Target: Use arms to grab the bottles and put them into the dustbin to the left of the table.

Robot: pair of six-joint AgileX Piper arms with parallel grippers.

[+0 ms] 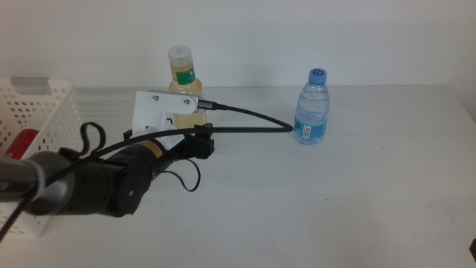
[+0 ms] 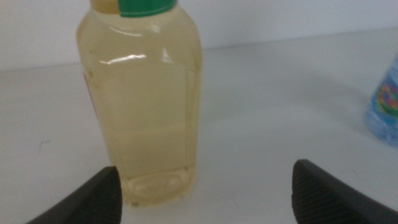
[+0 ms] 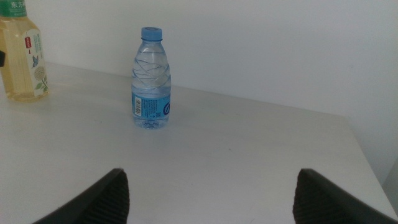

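**A:** Middle view, starting at the left: the dustbin [image 1: 44, 104] sits at the table's [image 1: 335, 193] left edge with something red, probably the can [image 1: 24, 141], already inside. Next to it the left arm reaches in, its white housing [image 1: 165, 112] right in front of the yellow bottle [image 1: 181, 73].

**B:** And the left gripper [image 2: 205, 186]?

**A:** In its wrist view the jaws are spread wide with nothing between them. The yellow bottle [image 2: 146, 99] stands upright close ahead, but lined up near one jaw rather than centred in the gap.

**B:** That's the risk, I'd say. Push forward like that and the jaw could hit the bottle's base and knock it over or shove it away, instead of straddling it.

**A:** Agreed, it likely needs a sideways correction first. The black cable [image 1: 245, 119] loops through the air from the left arm, clear of the table and the water bottle [image 1: 312, 108].

**B:** Further right?

**A:** The water bottle stands upright, well apart from the yellow one. The right gripper [image 3: 211, 186] waits off the right side, out of the middle view, jaws wide and empty, looking at the water bottle [image 3: 151, 81] from a distance with bare table between.
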